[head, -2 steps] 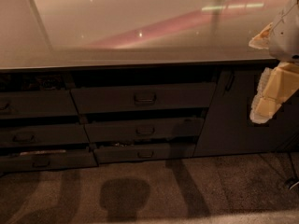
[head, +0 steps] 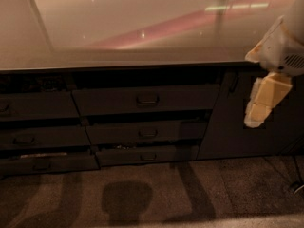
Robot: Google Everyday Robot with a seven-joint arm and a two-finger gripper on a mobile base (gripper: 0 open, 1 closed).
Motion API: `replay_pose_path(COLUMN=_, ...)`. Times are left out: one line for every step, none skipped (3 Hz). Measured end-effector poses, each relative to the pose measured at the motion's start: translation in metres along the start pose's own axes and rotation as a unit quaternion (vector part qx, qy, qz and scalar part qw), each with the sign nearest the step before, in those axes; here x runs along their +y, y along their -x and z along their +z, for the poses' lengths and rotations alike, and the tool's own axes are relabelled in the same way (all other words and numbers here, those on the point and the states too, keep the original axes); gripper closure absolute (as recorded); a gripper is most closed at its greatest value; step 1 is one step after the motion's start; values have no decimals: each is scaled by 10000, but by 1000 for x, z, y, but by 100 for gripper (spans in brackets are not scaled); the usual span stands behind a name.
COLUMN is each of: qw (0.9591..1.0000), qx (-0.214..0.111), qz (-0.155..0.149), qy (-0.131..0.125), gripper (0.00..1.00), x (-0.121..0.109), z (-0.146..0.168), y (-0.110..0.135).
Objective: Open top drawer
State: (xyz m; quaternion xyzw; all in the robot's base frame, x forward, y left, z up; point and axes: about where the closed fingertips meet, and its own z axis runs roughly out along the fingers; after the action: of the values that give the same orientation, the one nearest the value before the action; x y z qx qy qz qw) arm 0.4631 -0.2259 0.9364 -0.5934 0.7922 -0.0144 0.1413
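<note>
The top drawer (head: 114,101) is the wide dark front in the middle column, just under the counter edge, with a small loop handle (head: 147,99) at its centre. A dark gap shows above it. My gripper (head: 262,103) hangs at the right, pale yellow below the white arm (head: 282,46). It is in front of the cabinet door, well to the right of the drawer handle and about level with it, touching nothing.
Two shorter drawer fronts (head: 148,133) sit below the top drawer, and another column of drawers (head: 33,108) stands to the left. A plain cabinet door (head: 228,122) with a vertical handle is to the right. A glossy counter (head: 123,27) runs above, with carpet (head: 156,194) below.
The gripper has dropped slightly and moved a little left. The drawers look the same.
</note>
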Motion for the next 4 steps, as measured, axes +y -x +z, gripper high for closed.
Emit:
replay_pose_path(qw=9990, qx=67, qz=25, qy=442, gripper=0, x=-9, z=55, y=-6)
replay_pose_path(qw=9968, qx=102, qz=-51, qy=795, gripper=0, x=-14, z=91, y=-10)
replay_pose_path(qw=9966, qx=102, qz=-46, qy=813, gripper=0, x=-14, z=94, y=-11)
replay_pose_path(qw=9981, qx=183, qz=-447, qy=392, gripper=0, x=-4, z=91, y=-9)
